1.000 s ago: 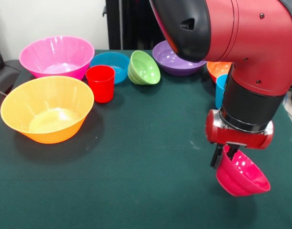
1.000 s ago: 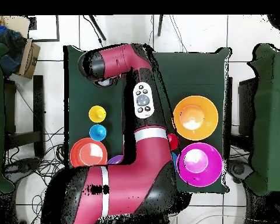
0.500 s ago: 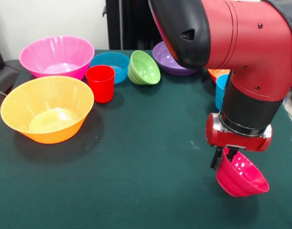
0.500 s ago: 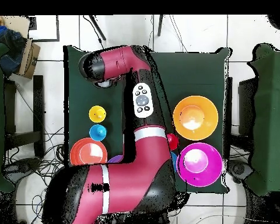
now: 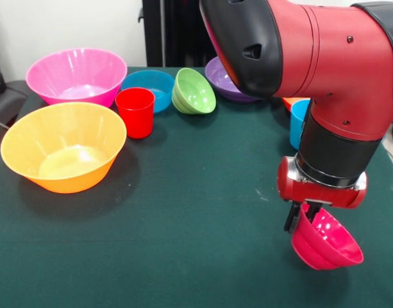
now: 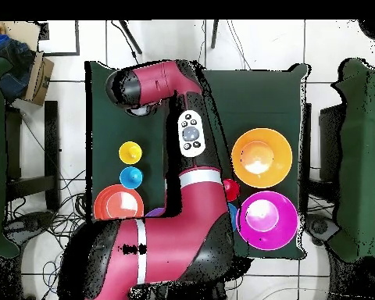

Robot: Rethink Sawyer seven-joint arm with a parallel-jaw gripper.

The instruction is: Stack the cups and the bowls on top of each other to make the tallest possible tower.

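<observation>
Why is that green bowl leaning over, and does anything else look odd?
The green bowl lies tipped on its side against the blue bowl, its mouth facing sideways. The crimson bowl also hangs tilted, pinched by its rim in the gripper. Nothing looks spilled or broken.

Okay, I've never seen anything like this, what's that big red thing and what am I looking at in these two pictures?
The big red thing is a robot arm with a gripper at its tip. One picture looks across the green table at it; the other looks straight down from above. The gripper is shut on the rim of a small crimson-pink bowl, tilted. On the table are plastic bowls: a large yellow-orange bowl, a pink bowl, smaller blue, green and purple ones, and a red cup.
</observation>
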